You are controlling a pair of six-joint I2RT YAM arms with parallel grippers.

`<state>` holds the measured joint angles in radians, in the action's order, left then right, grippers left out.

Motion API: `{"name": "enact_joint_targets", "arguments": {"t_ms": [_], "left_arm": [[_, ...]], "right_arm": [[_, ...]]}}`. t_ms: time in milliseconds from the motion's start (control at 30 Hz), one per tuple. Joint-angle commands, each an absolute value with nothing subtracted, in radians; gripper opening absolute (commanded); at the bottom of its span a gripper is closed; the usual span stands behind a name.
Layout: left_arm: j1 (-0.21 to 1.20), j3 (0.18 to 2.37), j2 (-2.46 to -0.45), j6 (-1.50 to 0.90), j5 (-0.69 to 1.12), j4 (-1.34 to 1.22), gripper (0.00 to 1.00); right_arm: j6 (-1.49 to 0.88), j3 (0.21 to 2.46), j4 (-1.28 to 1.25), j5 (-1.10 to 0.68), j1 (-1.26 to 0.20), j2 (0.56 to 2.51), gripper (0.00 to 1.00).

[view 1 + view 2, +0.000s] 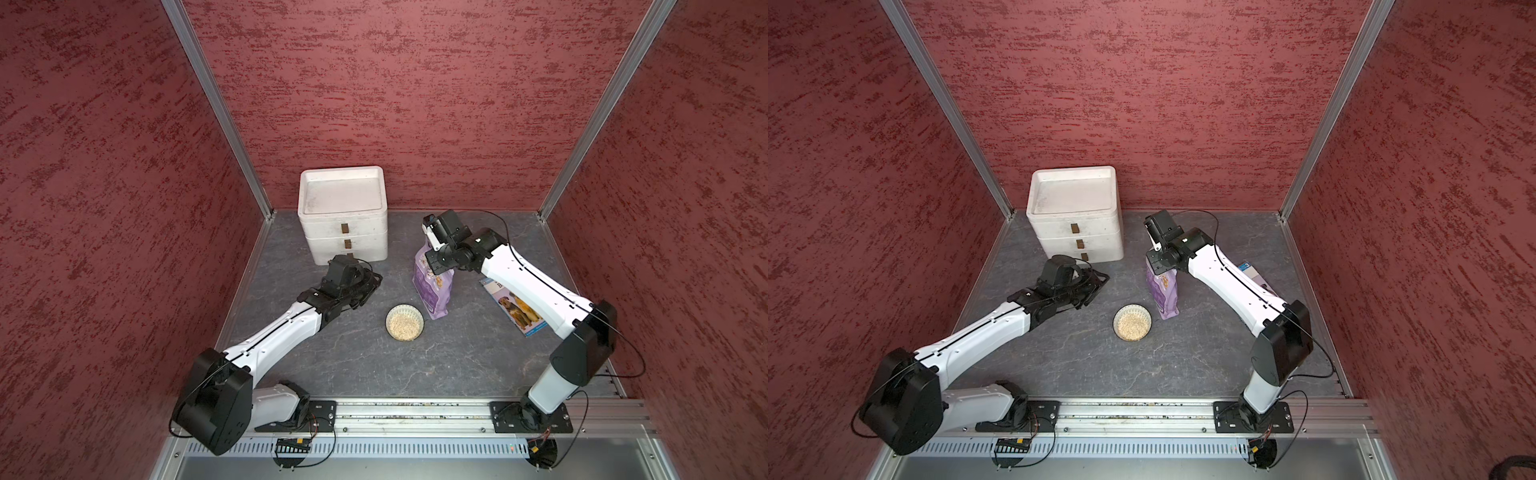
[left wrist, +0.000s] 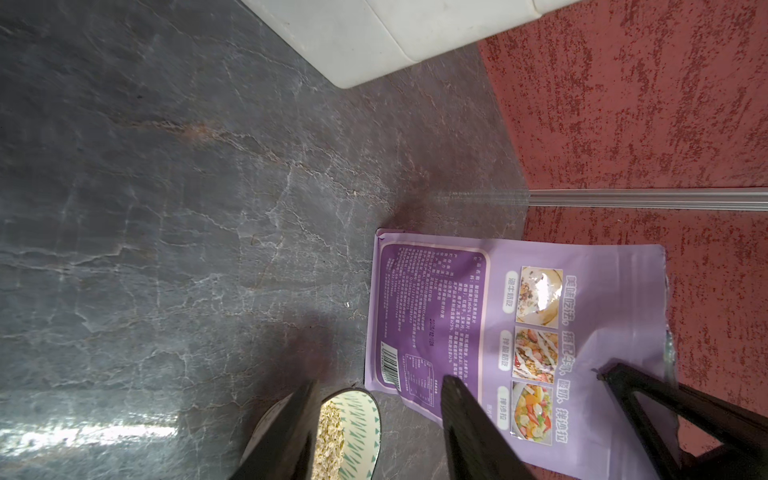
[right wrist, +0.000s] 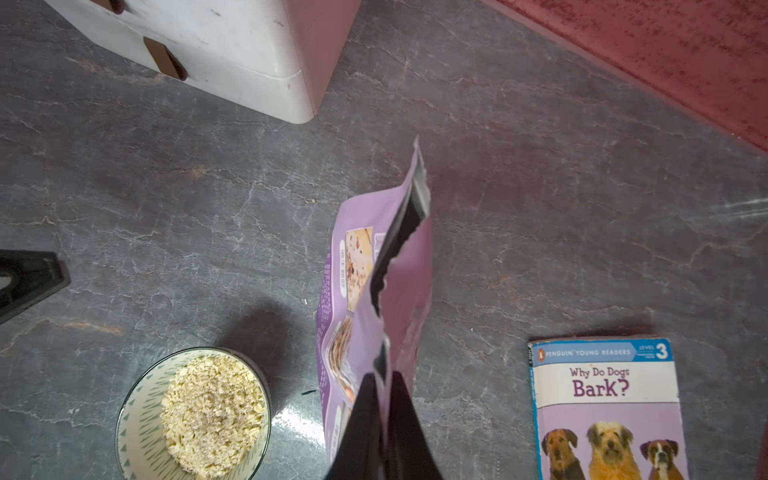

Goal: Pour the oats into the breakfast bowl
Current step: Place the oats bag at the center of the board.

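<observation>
The breakfast bowl [image 1: 388, 321] [image 3: 137, 432], white with a green lattice, sits on the dark table, and the oats [image 1: 405, 326] [image 3: 212, 411] lie heaped inside it. Just right of it stands the purple pouch [image 1: 432, 293] [image 1: 1165, 293] [image 3: 399, 266], upright, its top torn open. My right gripper [image 3: 384, 378] [image 1: 435, 266] is above the pouch, shut on its top edge. My left gripper [image 2: 380, 384] [image 1: 370, 282] is well above the table, left of bowl and pouch. It is open with nothing between its fingers.
A white three-drawer box [image 1: 343, 216] stands at the back, just behind my left gripper. A blue dog book [image 1: 519, 313] [image 3: 606, 407] lies flat right of the pouch, partly under my right arm. Red walls close in three sides.
</observation>
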<state>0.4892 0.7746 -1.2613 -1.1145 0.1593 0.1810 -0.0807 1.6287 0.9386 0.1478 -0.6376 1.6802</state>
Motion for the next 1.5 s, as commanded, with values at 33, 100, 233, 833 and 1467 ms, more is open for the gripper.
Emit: {"name": "enact_joint_targets", "arguments": {"t_ms": [33,100,233,833,1467], "left_arm": [[0.509,0.813,-1.282,-1.121,0.158,0.157,0.5],[0.517,0.82,-1.29,-1.121,0.154,0.156,0.5],[0.53,0.829,-1.299,-1.126,0.146,0.154,0.5],[0.544,0.844,-1.317,-1.127,0.135,0.149,0.5],[0.542,0.852,-1.318,-1.124,0.126,0.155,0.5]], "right_arm": [[-0.113,1.602,0.908,0.03,-0.626,1.623,0.2],[-0.126,1.585,0.909,-0.006,-0.612,1.603,0.28],[-0.123,1.565,0.931,-0.034,-0.595,1.566,0.35],[-0.127,1.432,0.925,-0.082,-0.534,1.498,0.0],[-0.066,1.654,0.874,-0.121,-0.51,1.74,0.0]]}}
